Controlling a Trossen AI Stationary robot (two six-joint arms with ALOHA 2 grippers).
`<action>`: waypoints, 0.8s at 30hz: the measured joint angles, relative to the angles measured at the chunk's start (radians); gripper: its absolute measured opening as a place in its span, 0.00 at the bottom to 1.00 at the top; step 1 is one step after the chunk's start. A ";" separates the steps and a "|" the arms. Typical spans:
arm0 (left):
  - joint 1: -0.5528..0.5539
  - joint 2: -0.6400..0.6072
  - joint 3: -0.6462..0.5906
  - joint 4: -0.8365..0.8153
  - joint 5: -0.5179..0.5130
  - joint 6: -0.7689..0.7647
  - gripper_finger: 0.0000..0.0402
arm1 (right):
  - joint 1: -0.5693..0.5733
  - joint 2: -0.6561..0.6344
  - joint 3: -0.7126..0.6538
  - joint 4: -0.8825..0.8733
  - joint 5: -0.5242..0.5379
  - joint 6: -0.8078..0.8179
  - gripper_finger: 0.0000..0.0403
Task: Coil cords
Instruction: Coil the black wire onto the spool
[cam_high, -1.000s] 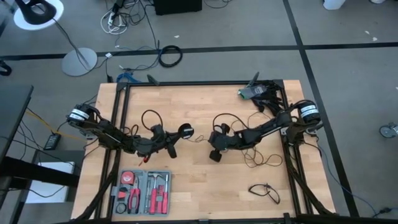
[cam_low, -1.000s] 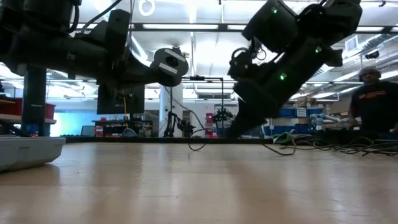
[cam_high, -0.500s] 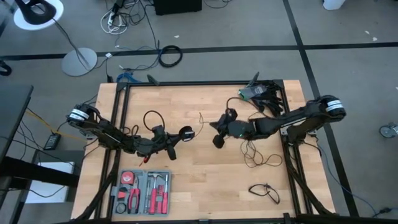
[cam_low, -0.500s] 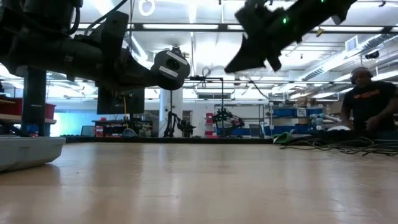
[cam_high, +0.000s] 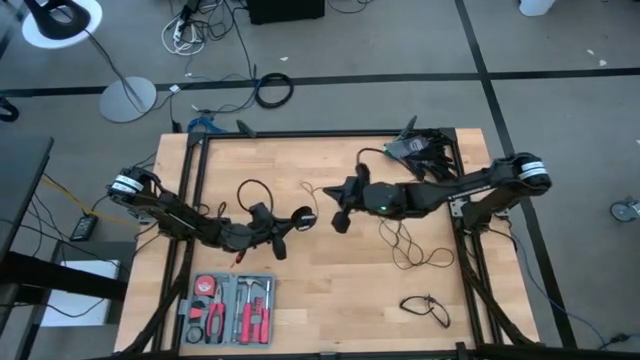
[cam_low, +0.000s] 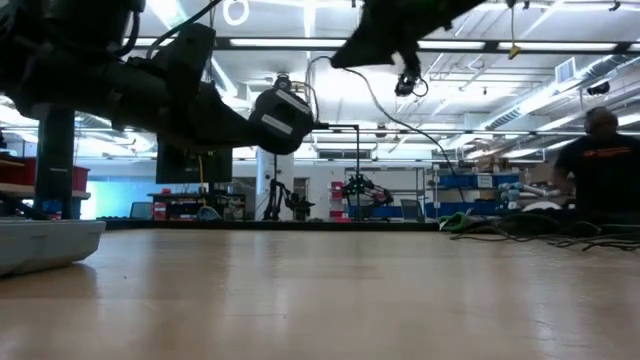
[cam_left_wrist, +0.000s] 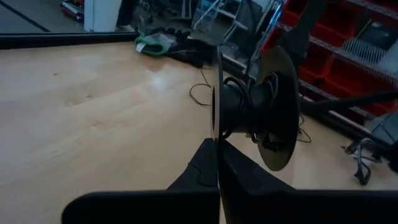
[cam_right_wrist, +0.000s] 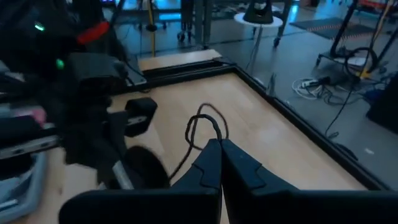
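Note:
The long cord's round disc is held above the middle of the table; the left wrist view shows it as a small reel with cord wound on its dark hub. My left gripper is shut on it. My right gripper, just right of the disc and higher up, is shut on the thin black long cord. The cord's slack lies in loose loops on the table's right half. The short cord lies on the table near the front right corner. My left gripper pinches the rim of the reel's near flange between its two fingers, coming almost level from the table's left. The disc stands on edge, lifted clear of the table. My right gripper pinches the long cord just behind a small loop that sticks out past the fingertips. The fingers come from the table's right, slanting slightly down. The cord hangs slack from them toward the table's right.
An open tool case with red-handled tools lies at the front left. A dark and green bundle sits at the far right corner. Black frame rails run along the table's edges. A person stands beyond the table.
My right gripper has risen well above the table, drifted a little toward the far-left and tipped closer to level, still shut. It has drawn the long cord up off the wood. My left gripper has stayed in place, and the disc has tipped slightly.

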 joint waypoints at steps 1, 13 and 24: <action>0.000 0.000 0.014 -0.034 -0.001 0.000 0.00 | -0.001 0.027 0.031 -0.026 -0.007 -0.009 0.00; 0.049 0.000 0.077 -0.178 -0.038 -0.047 0.00 | 0.020 0.213 0.253 -0.089 -0.114 -0.071 0.00; 0.086 0.000 0.076 -0.169 -0.107 -0.079 0.00 | 0.075 0.245 0.252 -0.115 -0.147 0.004 0.00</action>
